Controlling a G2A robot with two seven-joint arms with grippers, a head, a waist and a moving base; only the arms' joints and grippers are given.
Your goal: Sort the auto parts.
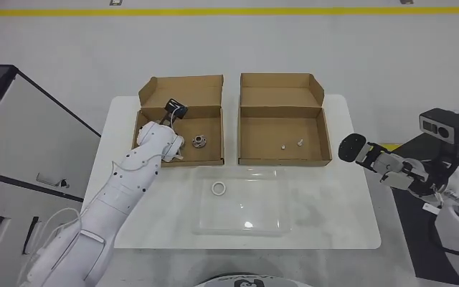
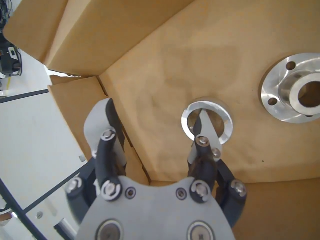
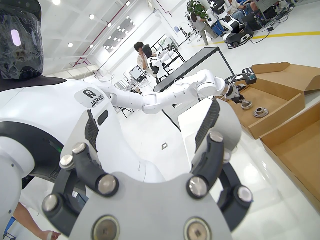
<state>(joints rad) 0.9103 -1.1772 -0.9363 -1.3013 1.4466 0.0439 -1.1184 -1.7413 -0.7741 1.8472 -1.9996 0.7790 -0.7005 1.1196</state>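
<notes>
Jaws on left arm (image 1: 136, 168) are spread wide; one fingertip (image 2: 208, 131) is tucked inside the flat-lying ring (image 2: 207, 105), other parked outside it.

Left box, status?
Left end effector open, one finger through metal ring in box. Flange beside it. Right end effector open, at table edge. Nothing in the way.

Silver ring (image 2: 206, 104) and flange (image 2: 271, 83) — brown cardboard box (image 2: 200, 51).
</notes>
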